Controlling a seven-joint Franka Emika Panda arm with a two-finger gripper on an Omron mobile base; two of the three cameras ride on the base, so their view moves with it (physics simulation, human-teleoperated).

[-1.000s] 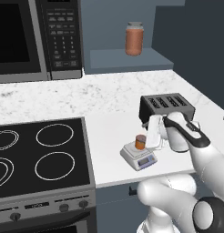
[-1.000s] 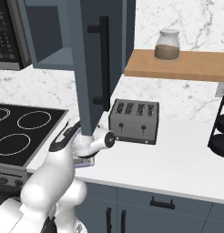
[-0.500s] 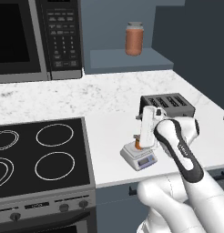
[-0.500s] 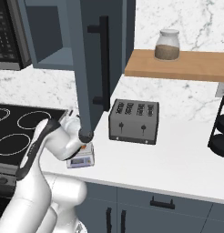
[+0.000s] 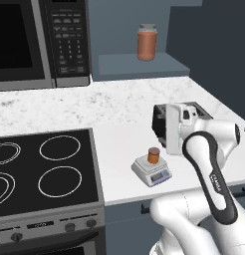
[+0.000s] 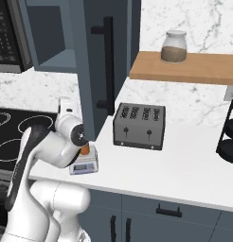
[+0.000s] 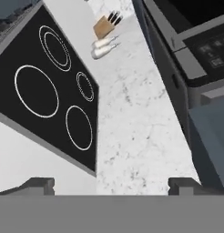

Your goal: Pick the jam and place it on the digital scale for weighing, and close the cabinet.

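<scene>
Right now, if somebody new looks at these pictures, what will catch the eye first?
Probably the small orange jam sitting on the scale near the counter's front edge, between the stove and the toaster. Next, the cabinet door stands open above the counter. The gripper is open, facing the stove and counter.

The jam (image 5: 154, 155), a very small squat orange jar with a brownish lid, stands upright on the round plate of the digital scale (image 5: 152, 171). The scale is light grey and square, its bluish display facing the front edge of the white worktop (image 5: 119, 149). The slate-blue cabinet (image 6: 97, 61) hangs above with its flat door swung open, dark vertical bar handle showing.
</scene>
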